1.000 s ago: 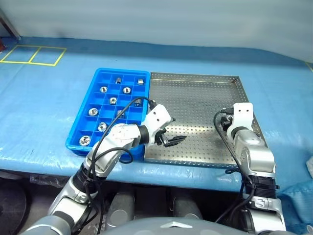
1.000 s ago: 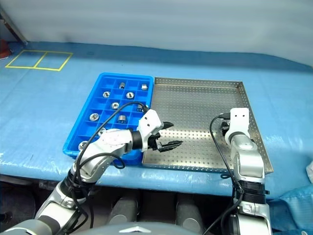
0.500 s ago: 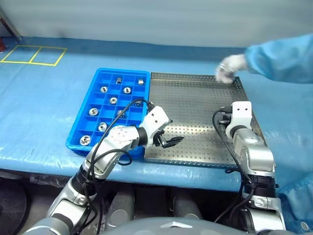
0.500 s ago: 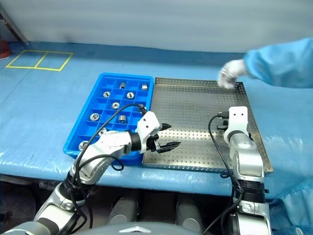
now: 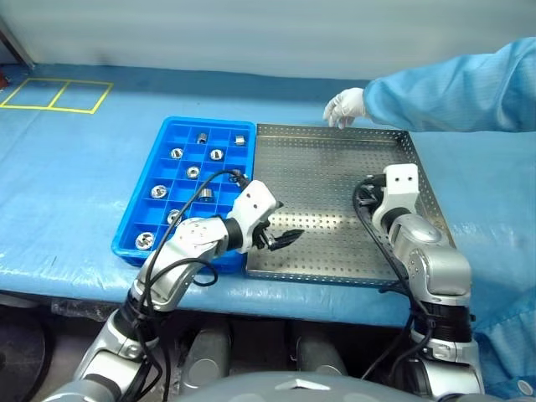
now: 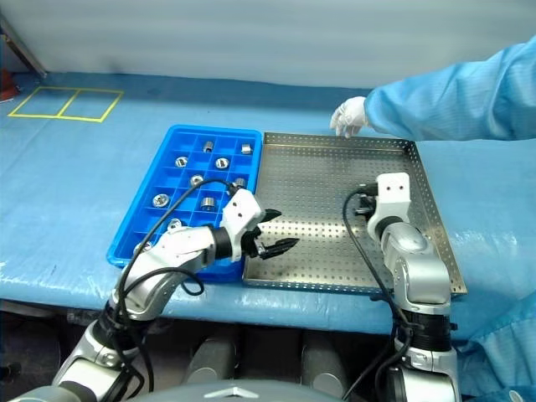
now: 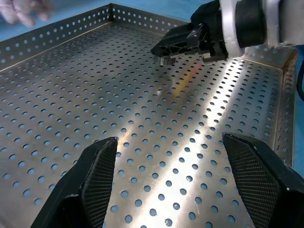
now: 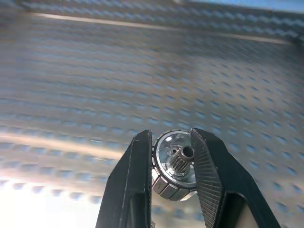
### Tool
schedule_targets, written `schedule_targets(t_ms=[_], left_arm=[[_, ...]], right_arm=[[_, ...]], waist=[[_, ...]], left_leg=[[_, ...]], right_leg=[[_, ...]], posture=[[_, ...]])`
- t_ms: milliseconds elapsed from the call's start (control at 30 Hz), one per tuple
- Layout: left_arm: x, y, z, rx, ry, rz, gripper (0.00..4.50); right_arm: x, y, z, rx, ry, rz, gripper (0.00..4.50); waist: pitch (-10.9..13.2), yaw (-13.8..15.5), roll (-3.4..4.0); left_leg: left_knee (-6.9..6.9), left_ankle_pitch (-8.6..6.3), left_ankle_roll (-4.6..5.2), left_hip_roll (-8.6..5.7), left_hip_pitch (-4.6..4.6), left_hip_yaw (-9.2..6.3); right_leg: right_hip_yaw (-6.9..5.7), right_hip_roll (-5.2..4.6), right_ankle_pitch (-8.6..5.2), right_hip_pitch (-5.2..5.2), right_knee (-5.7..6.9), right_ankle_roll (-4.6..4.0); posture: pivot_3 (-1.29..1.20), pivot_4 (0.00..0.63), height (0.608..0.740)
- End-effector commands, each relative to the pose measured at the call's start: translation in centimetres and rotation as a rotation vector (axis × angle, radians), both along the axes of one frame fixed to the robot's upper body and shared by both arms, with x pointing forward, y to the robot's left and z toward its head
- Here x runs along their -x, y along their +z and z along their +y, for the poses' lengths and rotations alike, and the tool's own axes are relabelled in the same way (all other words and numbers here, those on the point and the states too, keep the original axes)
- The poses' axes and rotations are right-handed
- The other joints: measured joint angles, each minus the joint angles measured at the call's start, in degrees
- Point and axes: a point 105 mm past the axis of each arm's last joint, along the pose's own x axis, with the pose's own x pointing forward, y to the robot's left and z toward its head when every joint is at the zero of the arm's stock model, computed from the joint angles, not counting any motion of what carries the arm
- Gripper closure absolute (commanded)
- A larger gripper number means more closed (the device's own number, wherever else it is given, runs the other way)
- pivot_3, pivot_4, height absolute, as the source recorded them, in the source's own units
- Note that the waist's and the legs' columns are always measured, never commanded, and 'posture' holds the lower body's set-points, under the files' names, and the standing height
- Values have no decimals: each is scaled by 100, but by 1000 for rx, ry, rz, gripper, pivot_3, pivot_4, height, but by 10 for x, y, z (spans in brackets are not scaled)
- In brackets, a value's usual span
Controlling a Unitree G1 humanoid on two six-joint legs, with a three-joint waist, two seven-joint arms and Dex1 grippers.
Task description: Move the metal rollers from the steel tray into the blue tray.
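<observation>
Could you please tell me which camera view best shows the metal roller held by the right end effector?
The right wrist view: the small shiny silver metal roller sits clamped between the black fingers, centre hole visible. The left wrist view shows it small at the right end effector; the head views hide it.

Cleanroom-style lab: blue-gowned, gloved person [image 5: 347, 106], blue-covered bench [image 5: 75, 184].

a table covered in wrinkled blue plastic sheeting [image 5: 75, 176] carries a bright blue gridded plastic tray [image 5: 138, 211] and, touching its side, a square grey perforated steel tray [image 5: 335, 167]; yellow tape squares [image 5: 57, 94] mark its far corner.
</observation>
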Motion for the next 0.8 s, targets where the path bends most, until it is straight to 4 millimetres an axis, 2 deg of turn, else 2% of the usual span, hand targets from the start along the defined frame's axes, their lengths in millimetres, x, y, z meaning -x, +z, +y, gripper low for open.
schedule_targets(t_ms=[33,67,200,400,600,800], left_arm=[[1,13,18,12,70,-46,605],[2,12,23,6,89,-43,605],[4,8,60,-44,226,-38,605],[9,2,104,-111,423,-28,605],[19,-2,115,-135,486,-10,605],[26,-6,119,-129,522,7,605]], right_arm=[[11,24,31,-30,173,-67,3624],[12,25,37,-37,205,-70,3624],[23,31,85,-66,439,-83,3624],[21,30,133,-80,591,-91,3624],[18,24,168,-77,690,-82,3624],[20,15,179,-80,737,-54,3624]], waist=[[0,16,0],[0,26,0],[0,39,0],[0,85,-2],[0,249,-2],[0,460,-2]], left_leg=[[0,0,0,0,0,-1],[2,0,0,0,0,-2],[8,0,0,-2,-2,1],[4,0,-1,1,0,-3],[2,0,-1,0,-2,-2],[-3,-1,-2,1,-2,-2]], right_leg=[[-1,0,-1,0,1,-1],[-2,0,-1,0,1,-1],[-2,-5,0,3,-1,0],[-7,-2,-1,-2,7,-2],[-7,-3,-1,-5,5,-2],[-9,-3,-3,-8,3,-5]], posture=[[237,150,740],[237,150,740],[276,150,740],[332,150,740],[395,150,740],[421,150,740]])
